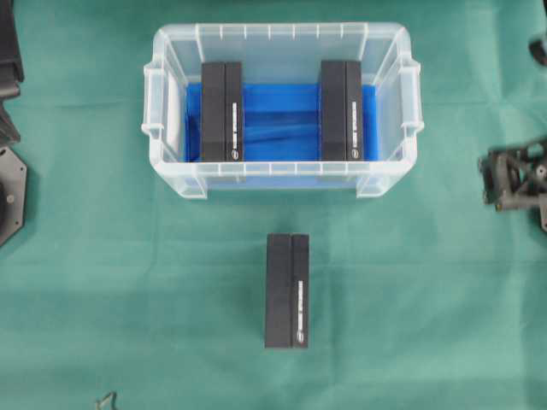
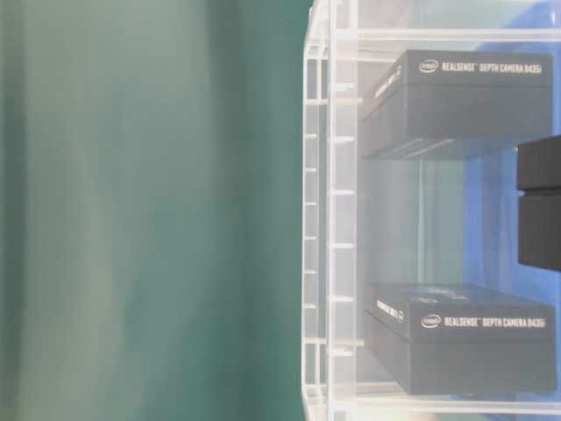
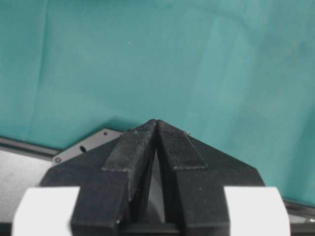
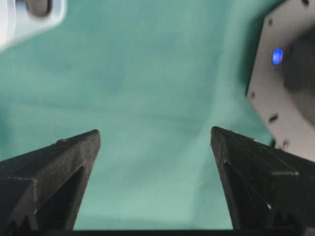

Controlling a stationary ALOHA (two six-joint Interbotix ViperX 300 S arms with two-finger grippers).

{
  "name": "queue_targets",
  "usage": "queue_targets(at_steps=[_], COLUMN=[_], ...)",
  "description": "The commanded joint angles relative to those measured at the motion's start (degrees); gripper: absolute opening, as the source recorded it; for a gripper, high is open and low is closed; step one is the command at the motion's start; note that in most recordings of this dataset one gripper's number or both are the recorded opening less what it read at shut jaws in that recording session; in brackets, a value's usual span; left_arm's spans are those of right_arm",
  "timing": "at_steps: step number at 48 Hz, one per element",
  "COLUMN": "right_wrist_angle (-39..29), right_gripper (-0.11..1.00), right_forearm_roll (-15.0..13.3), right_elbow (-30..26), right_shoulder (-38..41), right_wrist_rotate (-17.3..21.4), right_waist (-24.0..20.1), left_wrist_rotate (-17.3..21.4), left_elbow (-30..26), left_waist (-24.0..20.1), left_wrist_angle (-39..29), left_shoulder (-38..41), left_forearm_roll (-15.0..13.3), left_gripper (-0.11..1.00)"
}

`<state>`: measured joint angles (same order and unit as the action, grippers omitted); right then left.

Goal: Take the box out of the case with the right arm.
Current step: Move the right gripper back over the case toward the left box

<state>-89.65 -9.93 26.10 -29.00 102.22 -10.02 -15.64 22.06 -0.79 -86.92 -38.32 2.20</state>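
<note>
Standing wide apart and holding nothing, the two pointed black fingers of the right pincer are hanging over bare green cloth, seen from the right wrist view. In the overhead view this black lattice-frame right pincer is sitting off to the right of the large clear plastic case, well apart from it. The left pincer is resting with its black tips pressed together, gripping nothing, over the green-covered bench.

The case with its ribbed rim and bright blue bottom sheet is lying on the bench, and two black rectangular boxes are standing inside it: one black box by the case's left wall, another black box by its right wall, well apart from each other. A third black rectangular box is lying on the bench just below the case's near wall in the overhead view, outside the case and clear of it.
</note>
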Motion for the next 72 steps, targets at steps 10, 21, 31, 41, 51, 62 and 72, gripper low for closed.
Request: queue_targets(at_steps=[10,21,31,41,51,62,72], right_wrist_angle=[3.43,5.27,5.71,5.8,5.71,5.71,5.71], right_gripper=[0.95,0.95,0.95,0.95,0.95,0.95,0.95], right_forearm_roll=[-0.09,0.35,0.79,0.88,0.97,0.88,1.14], right_elbow=[1.14,1.14,1.14,1.14,1.14,1.14,1.14], right_shoulder=[-1.93,-1.14,-0.62,-0.35,-0.26,-0.26,-0.26], right_wrist_rotate=[-14.33,-23.91,-24.96,-24.79,-24.7,-24.7,-24.79], right_waist=[15.82,25.4,27.07,27.07,27.07,27.07,27.07], left_wrist_rotate=[0.09,0.0,0.0,0.09,0.09,0.09,0.09], left_elbow=[-0.7,-0.79,-0.7,-0.7,-0.7,-0.7,-0.79], left_waist=[-0.18,-0.18,-0.18,-0.18,-0.18,-0.18,-0.18], left_wrist_angle=[0.18,0.18,0.26,0.18,0.26,0.26,0.26], left_shoulder=[-0.18,0.0,-0.18,-0.18,-0.18,-0.18,0.0], left_forearm_roll=[0.18,0.18,0.18,0.18,0.18,0.18,0.18], left_gripper=[0.11,0.11,0.11,0.11,0.11,0.11,0.11])
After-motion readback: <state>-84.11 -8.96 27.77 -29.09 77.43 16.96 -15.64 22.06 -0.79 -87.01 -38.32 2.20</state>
